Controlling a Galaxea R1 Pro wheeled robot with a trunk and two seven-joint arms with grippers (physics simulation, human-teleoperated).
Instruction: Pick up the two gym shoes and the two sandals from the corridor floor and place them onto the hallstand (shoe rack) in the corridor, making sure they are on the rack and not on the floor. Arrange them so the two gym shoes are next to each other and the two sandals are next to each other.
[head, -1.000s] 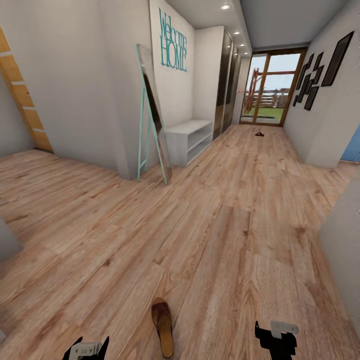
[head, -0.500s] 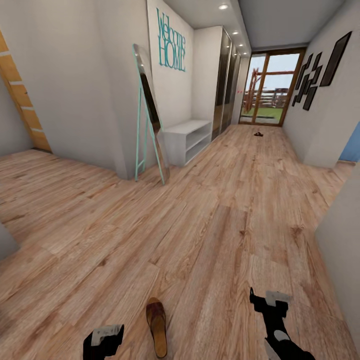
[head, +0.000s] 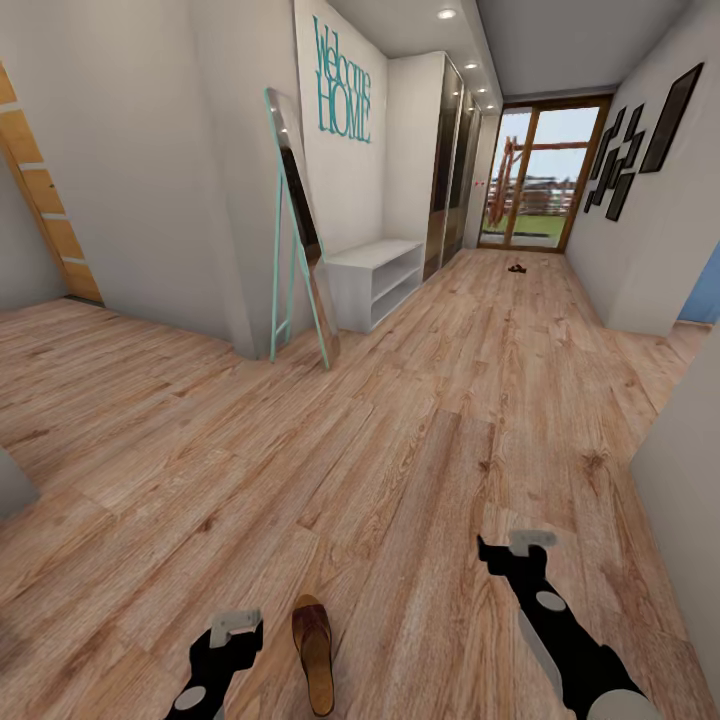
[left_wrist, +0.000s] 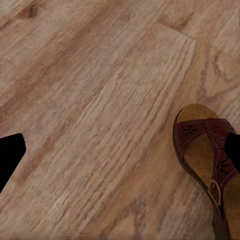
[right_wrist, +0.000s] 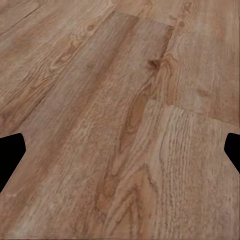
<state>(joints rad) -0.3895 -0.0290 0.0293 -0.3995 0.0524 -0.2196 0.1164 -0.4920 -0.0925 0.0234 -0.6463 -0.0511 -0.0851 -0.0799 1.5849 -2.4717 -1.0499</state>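
A brown sandal (head: 314, 650) with a tan insole lies on the corridor floor (head: 420, 430) at the near edge of the head view. My left gripper (head: 235, 630) hovers just left of it, open, with nothing held. In the left wrist view the sandal (left_wrist: 210, 160) lies beside one fingertip (left_wrist: 233, 150), partly within the gap of that gripper (left_wrist: 120, 155). My right gripper (head: 515, 548) reaches over bare planks further right, and the right wrist view shows this gripper (right_wrist: 120, 150) open and empty. The white hallstand (head: 375, 270) stands by the left wall. The gym shoes are out of view.
A mint-framed mirror (head: 300, 230) leans at the wall corner before the hallstand. A small dark object (head: 516, 268), possibly a second sandal, lies far down the corridor near the glass door (head: 535, 180). A grey wall edge (head: 680, 500) juts in at the right.
Both arms have stretched forward into the view, the right one further. The left gripper has come up beside the sandal. The camera shifted slightly at first.
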